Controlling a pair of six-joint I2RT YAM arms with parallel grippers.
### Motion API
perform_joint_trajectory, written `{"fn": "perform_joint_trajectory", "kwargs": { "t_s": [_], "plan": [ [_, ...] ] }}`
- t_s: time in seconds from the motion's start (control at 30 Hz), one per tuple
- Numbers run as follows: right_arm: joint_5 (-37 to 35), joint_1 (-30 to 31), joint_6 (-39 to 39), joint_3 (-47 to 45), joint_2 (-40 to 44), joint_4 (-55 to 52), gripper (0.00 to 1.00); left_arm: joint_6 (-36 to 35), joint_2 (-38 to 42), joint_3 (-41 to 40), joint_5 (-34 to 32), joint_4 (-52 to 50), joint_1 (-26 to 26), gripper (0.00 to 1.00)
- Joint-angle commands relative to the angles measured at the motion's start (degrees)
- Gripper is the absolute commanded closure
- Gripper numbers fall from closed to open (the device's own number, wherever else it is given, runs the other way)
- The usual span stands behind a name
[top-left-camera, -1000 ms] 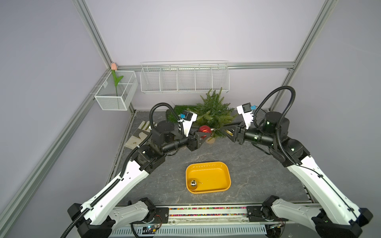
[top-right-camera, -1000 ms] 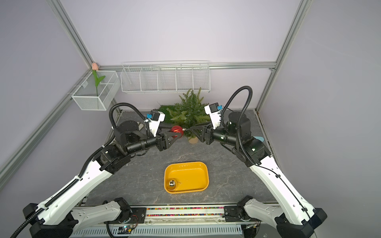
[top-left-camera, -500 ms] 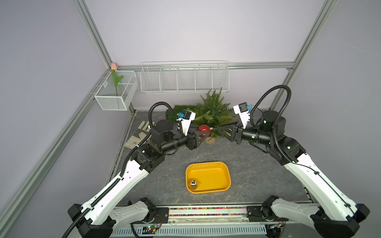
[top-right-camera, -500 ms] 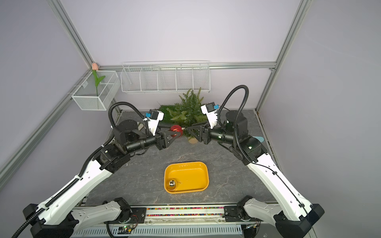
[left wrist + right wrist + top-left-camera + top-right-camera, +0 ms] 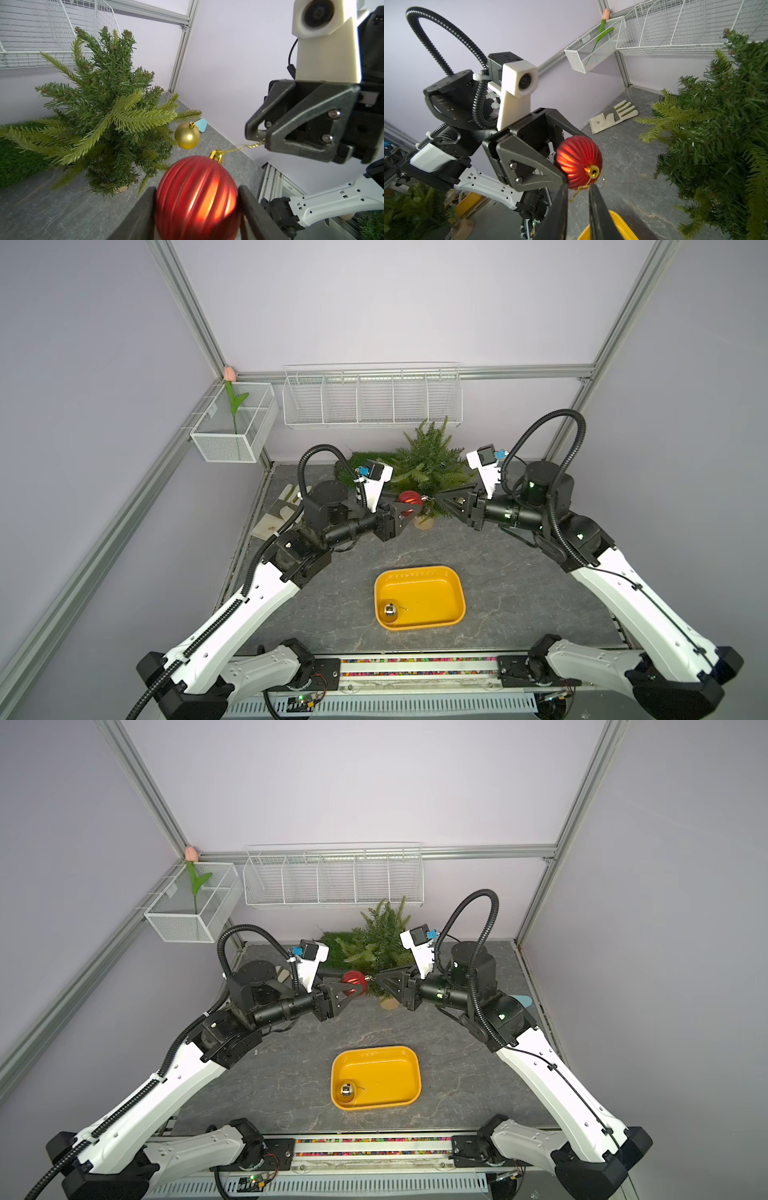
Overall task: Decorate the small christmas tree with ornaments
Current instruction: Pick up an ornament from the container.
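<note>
Lilac walls (image 5: 374, 302) box in a grey stone-look table (image 5: 519, 572), and all the action is up at its back edge. Standing there, about mid-edge, is the small christmas tree (image 5: 432, 464), upright, with a patch of green turf (image 5: 357, 466) lying just beside it toward the back left corner. Look at the left wrist view: the gold ornament (image 5: 187, 136) hangs by its cap from a branch tip.

Right in front of the tree, up off the table, the left gripper (image 5: 406, 507) grips the red ornament (image 5: 409, 497), one finger on each side of the ribbed ball, cap pointing at the other arm. And the right gripper (image 5: 436, 499) meets it nose to nose. Its fingertips (image 5: 270, 143) stand close together around the ball's gold hanger loop (image 5: 239, 147), which runs straight to them. Pinched or merely bracketed? A slim gap shows in the right wrist view, so I can't call it.

Down near the front edge, centre, the yellow tray (image 5: 419, 572) carries the silver ornament (image 5: 390, 611) in its front left corner.
</note>
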State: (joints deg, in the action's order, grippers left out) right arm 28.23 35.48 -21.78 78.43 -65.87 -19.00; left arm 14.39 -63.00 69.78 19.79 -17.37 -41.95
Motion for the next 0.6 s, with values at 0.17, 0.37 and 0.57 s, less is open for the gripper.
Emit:
{"fn": "perform_joint_trajectory", "kwargs": {
  "t_s": [0.17, 0.37, 0.57],
  "plan": [
    [-4.7, 0.6, 2.4, 2.1, -1.1, -3.3, 0.94, 2.6, -0.4, -1.8, 2.4, 5.3, 0.5, 0.99],
    [-7.4, 0.5, 3.1, 1.3, -2.1, -6.8, 0.93, 4.8, -2.0, -4.7, 4.0, 8.7, 0.5, 1.00],
    [-11.0, 0.4, 4.1, 1.4, -2.7, -8.8, 0.94, 5.0, -3.6, -5.4, 3.6, 9.5, 0.5, 1.00]
  ]
}}
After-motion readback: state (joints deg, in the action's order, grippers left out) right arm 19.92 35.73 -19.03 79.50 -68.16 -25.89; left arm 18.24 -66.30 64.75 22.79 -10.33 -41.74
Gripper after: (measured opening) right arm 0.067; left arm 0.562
